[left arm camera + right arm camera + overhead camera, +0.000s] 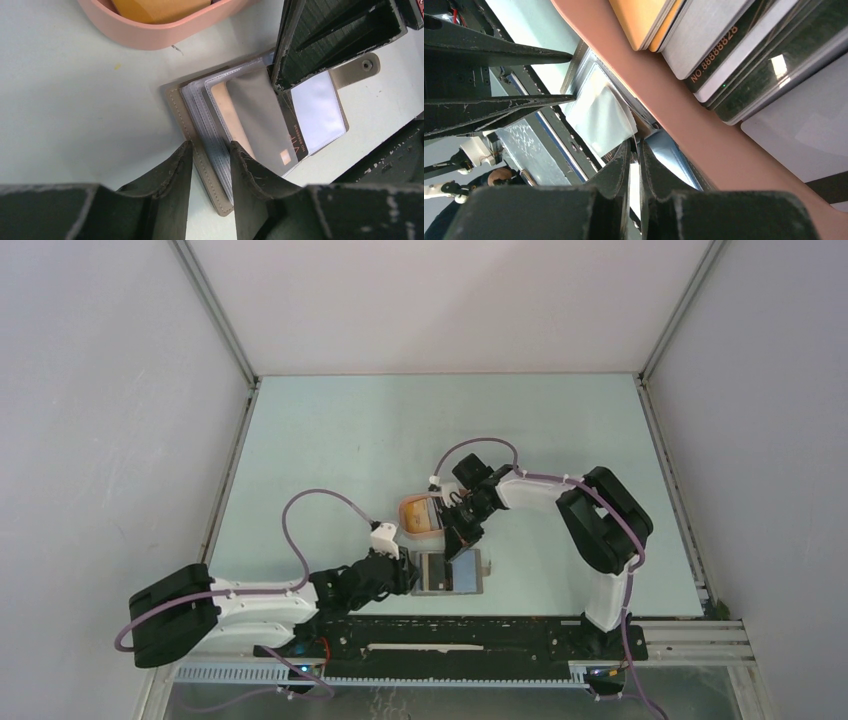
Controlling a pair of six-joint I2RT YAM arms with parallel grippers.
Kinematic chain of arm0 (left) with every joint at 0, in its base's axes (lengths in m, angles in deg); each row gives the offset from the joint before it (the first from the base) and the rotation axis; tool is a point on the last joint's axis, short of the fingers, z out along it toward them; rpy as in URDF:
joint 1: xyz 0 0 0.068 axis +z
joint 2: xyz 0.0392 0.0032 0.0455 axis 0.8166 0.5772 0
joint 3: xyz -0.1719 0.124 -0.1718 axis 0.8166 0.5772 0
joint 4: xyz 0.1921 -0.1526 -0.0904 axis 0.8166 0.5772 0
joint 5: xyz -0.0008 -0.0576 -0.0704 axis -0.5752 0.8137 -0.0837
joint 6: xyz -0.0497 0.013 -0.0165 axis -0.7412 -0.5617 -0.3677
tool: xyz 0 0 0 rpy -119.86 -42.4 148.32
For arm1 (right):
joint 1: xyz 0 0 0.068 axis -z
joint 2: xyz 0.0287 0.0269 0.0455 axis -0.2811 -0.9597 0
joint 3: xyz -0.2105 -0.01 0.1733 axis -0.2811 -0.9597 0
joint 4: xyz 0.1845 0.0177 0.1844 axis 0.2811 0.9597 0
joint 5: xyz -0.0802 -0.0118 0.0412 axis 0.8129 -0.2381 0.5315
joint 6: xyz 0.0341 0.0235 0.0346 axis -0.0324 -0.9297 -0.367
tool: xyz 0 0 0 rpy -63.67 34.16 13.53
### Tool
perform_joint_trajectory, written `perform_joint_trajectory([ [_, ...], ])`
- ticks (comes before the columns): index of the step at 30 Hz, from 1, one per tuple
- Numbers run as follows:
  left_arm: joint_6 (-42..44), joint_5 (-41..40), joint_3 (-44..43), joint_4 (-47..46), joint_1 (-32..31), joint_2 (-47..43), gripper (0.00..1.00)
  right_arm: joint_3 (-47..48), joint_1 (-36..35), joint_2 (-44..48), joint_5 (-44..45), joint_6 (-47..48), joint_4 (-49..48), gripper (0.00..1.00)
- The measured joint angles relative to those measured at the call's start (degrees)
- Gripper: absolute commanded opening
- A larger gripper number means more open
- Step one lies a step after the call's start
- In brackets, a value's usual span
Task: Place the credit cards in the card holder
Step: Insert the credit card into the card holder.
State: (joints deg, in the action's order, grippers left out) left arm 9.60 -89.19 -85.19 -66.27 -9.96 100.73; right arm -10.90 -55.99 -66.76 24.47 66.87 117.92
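A robot lab booth. Plain white walls on aluminium posts enclose a pale table. A slotted rail, near the left gripper, carries 2 arms.

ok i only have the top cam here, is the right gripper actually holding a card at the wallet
observer: yes, the left wrist view shows the right gripper pinching a dark card by its edge at the open card holder
operator: is it in a sleeve yet
observer: partly, most of it shows grey through a clear sleeve, a dark strip with gold lettering sticks out
operator: and the other arm
observer: the left gripper has its jaws apart, astride the edge of the holder's grey cover, not clamped on it
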Motion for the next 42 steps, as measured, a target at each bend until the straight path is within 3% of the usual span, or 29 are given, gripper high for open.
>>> perform_joint_trajectory([
  [8,0.0,0.2,-0.2,-1.6,0.5,1.4,0.4,1.2,-0.5,-1.0,0.3,0.3,1.2,0.2],
  [14,-0.4,1.4,-0.2,0.5,0.7,-0.6,0.74,1.3,-0.4,-1.2,-0.1,0.1,1.2,0.25],
  [21,-2.8,2.6,-0.3,3.0,0.5,-6.9,0.89,1.3,0.2,-1.7,-1.3,0.0,1.4,0.28],
  [31,-7.5,-4.6,-14.6,13.9,-6.1,10.7,0.98,1.3,0.2,-2.0,-2.4,0.0,2.0,0.28],
  [42,-10.8,-10.5,-27.4,27.3,-8.4,23.2,0.99,1.3,0.3,-2.1,-2.7,0.0,3.0,0.3],
])
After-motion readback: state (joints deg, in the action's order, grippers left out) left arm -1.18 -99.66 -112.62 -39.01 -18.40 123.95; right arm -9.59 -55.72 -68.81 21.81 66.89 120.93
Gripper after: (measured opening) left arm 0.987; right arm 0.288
